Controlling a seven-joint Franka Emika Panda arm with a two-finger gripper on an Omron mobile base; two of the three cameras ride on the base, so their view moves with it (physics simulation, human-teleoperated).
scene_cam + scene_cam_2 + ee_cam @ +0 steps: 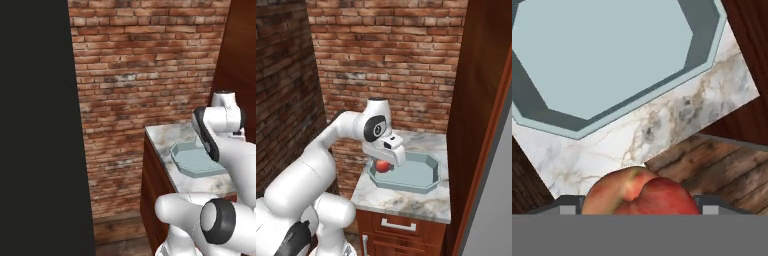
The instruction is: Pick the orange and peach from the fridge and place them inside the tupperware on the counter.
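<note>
Nearest the hand camera, the peach [639, 192] sits clamped in the gripper [384, 164], above the near rim of the tupperware [707, 30]. Beyond that tupperware, marble counter [411, 197] runs to brick. Likely soft and bruisable, the peach suits a gentle hold across its widest part.
</note>
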